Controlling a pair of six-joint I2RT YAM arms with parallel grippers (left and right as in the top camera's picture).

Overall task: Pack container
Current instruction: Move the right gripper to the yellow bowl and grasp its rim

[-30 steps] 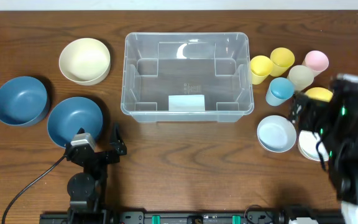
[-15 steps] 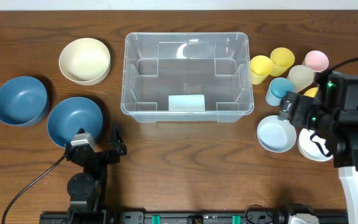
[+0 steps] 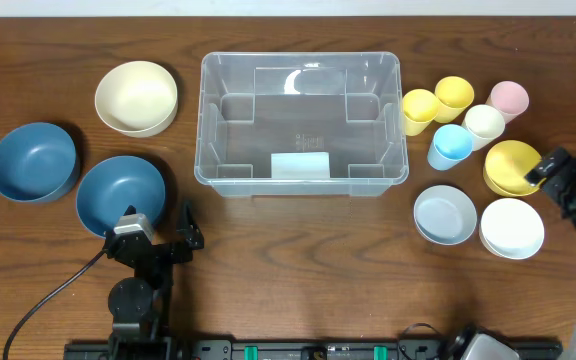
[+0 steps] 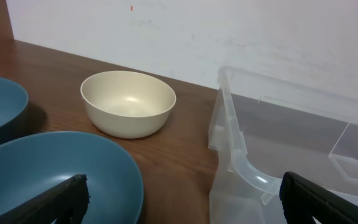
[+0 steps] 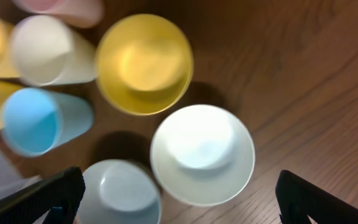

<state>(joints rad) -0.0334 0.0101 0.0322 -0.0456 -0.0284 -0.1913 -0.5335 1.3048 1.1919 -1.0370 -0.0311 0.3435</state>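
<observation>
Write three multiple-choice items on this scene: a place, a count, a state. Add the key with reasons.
1. The cream bowl sits where, relative to the container? A) inside it B) on its left-arm side C) on its right-arm side
2. How many cups stand beside the container? A) three B) five C) seven
3. The container is: A) empty of dishes B) half full of cups C) lidded

1 B: it lies beyond the left wall.
2 B: two yellow cups, pink cup, cream cup, light blue cup.
3 A: only its pale label shows inside.
</observation>
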